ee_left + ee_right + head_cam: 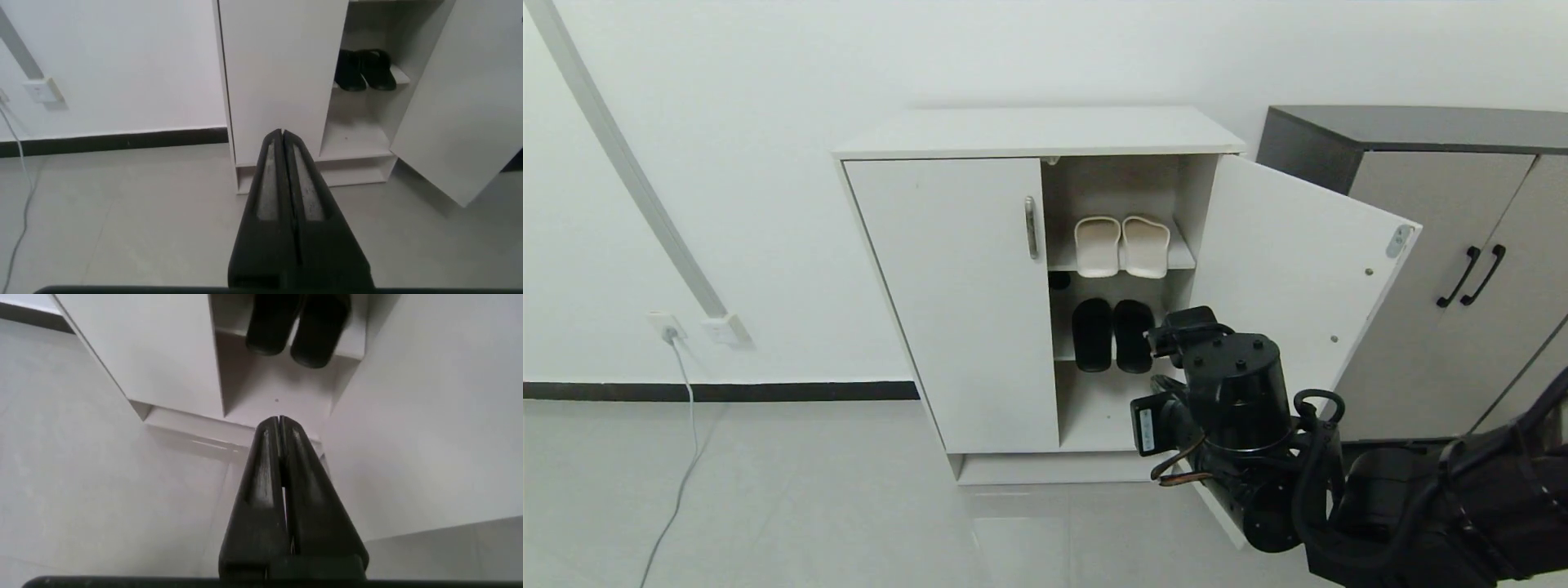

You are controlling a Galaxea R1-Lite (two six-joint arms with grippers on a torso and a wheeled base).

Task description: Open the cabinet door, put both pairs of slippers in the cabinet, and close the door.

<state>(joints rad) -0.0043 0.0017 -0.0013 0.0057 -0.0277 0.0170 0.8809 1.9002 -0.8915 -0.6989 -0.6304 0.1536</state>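
Grey tile floor, white wall. Cabinet (1037, 131) right door (1282, 269) open. White slippers (1121, 245) on upper shelf, black slippers (1112, 335) on shelf below. Right gripper (282, 425) clenched, empty, near opening, inside door's swing. Left gripper (282, 135) clenched, empty, well back. Risk: door swung shut likely strikes right arm.

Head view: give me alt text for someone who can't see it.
A white cabinet stands with its right door swung open, cream slippers on the upper shelf and black slippers on the shelf below. The robot's right arm is before the open door.
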